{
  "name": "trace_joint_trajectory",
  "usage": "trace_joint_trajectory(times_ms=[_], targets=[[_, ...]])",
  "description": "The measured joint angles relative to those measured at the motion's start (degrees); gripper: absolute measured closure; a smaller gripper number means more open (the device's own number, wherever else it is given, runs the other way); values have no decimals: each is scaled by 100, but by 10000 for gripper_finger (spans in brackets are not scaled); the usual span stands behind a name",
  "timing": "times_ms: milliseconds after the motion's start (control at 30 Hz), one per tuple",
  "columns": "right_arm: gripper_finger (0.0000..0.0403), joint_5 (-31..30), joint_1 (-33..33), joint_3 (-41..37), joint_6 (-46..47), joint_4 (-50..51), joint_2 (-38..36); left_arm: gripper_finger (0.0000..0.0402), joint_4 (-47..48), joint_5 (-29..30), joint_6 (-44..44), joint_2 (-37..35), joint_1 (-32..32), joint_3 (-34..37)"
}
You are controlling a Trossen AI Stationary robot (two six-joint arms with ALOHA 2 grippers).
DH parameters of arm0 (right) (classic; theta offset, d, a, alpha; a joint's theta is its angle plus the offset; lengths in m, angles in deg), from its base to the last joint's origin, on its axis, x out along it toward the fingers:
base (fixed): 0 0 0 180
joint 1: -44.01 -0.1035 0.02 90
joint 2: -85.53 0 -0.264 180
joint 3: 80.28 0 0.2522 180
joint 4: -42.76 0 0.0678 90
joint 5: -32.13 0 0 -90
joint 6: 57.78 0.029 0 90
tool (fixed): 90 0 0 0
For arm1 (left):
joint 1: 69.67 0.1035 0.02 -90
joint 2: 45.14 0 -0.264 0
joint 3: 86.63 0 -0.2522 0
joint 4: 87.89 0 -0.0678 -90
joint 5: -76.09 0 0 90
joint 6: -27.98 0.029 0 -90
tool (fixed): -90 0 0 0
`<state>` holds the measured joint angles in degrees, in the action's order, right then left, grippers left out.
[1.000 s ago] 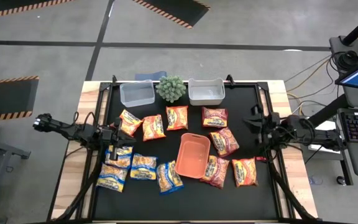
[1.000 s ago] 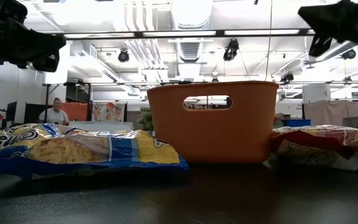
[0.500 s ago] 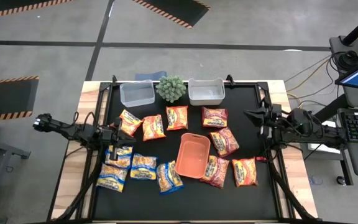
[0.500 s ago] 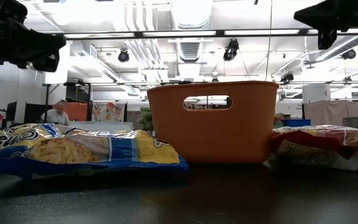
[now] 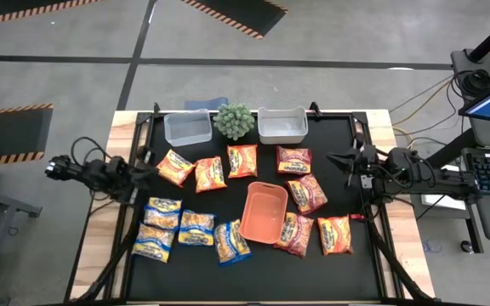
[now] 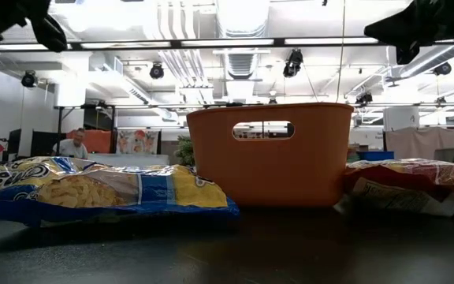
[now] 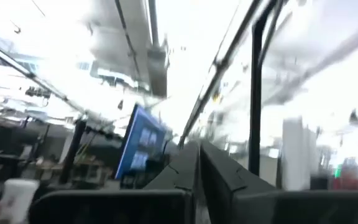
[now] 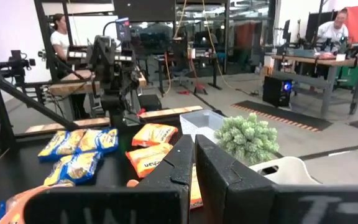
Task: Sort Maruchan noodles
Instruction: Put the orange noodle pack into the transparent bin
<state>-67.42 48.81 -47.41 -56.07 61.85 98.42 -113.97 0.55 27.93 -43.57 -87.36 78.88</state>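
Observation:
The Maruchan noodles lie flat on the black table. Three orange packets (image 5: pixel 211 172) sit at the middle left, several dark red ones (image 5: pixel 307 194) on the right, and several yellow-and-blue ones (image 5: pixel 196 228) at the near left. My left gripper (image 5: pixel 145 170) is shut and empty, tipped up above the table's left edge; its wrist view shows the closed fingers (image 7: pixel 197 171) against the ceiling. My right gripper (image 5: pixel 337 157) is shut and empty, held level above the table's right side, its closed fingers (image 8: pixel 193 163) pointing across the packets.
An orange tray (image 5: pixel 263 212) stands among the packets near the table's middle and fills the low view (image 6: pixel 268 154). A clear bin and a white bin flank a green plant (image 5: pixel 234 121) at the far edge. People stand at desks beyond the table.
My left gripper has lifted off the yellow-and-blue packets, tipped sharply upward and drawn back toward the table's left edge. My right gripper has risen a little and tipped up to level. Both stay shut. No packet has moved.

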Motion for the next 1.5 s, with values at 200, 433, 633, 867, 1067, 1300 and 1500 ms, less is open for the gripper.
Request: trace_joint_trajectory(times_ms=[200, 433, 633, 867, 1067, 1300, 1500], targets=[[394, 5, 0, 2, 468, -6, 235, 402, -501, 235, 1327, 0, 0, 0], [394, -142, 0, 2, -48, -1, 434, 402, -487, 315, 1566, 148, 0, 0], [394, -422, 11, 2, 158, -439, 624, 402, 106, 1051, 1449, 845, 2, -214], [394, -463, 11, 2, 216, -1809, 1003, 402, 1493, 1204, 853, 2161, 2, -1344], [394, -540, 11, 7, -322, -2709, 1407, 402, 4227, 1202, -100, 3234, 7, -2808], [394, -1507, 15, 282, -815, -2779, 1545, 386, 6137, 1197, -795, 4449, 7, -3875], [394, -1497, 13, 612, -1211, -2792, 1543, 327, 6785, 1201, -1178, 5281, 7, -4298]])
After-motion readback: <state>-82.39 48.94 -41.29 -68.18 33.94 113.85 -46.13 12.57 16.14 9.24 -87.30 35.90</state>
